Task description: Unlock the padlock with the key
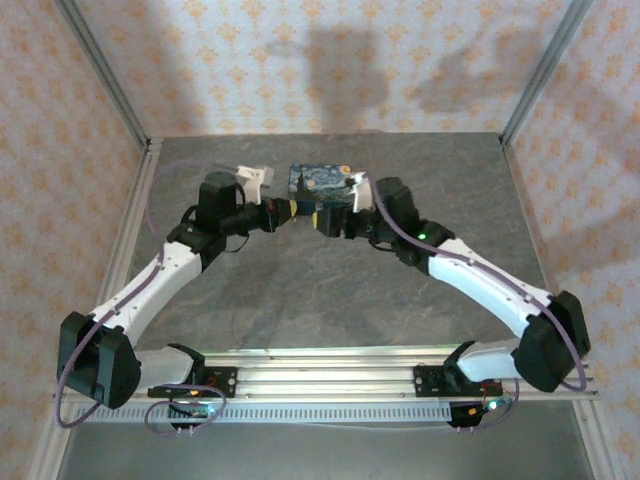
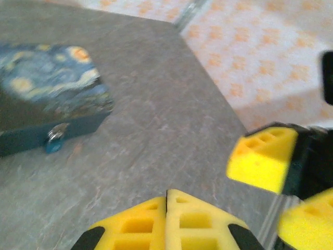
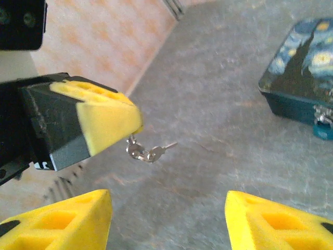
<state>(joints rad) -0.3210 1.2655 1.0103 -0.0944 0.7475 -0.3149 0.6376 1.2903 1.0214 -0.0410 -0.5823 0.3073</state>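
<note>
We note the left gripper (image 2: 166,208) pinching the dangling key (image 3: 148,152), which we judge light and slippery, best taken at its bow; right gripper (image 3: 167,211) spread

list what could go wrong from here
1. The key dangles from the very tip of the left gripper, seemingly pinched by little, so it could slip out.
2. The right gripper is open wide near a tiny target; closing could knock the key rather than catch it.
3. The padlock hangs on the tin box; pushing a key in may swing it or slide the box.
</note>
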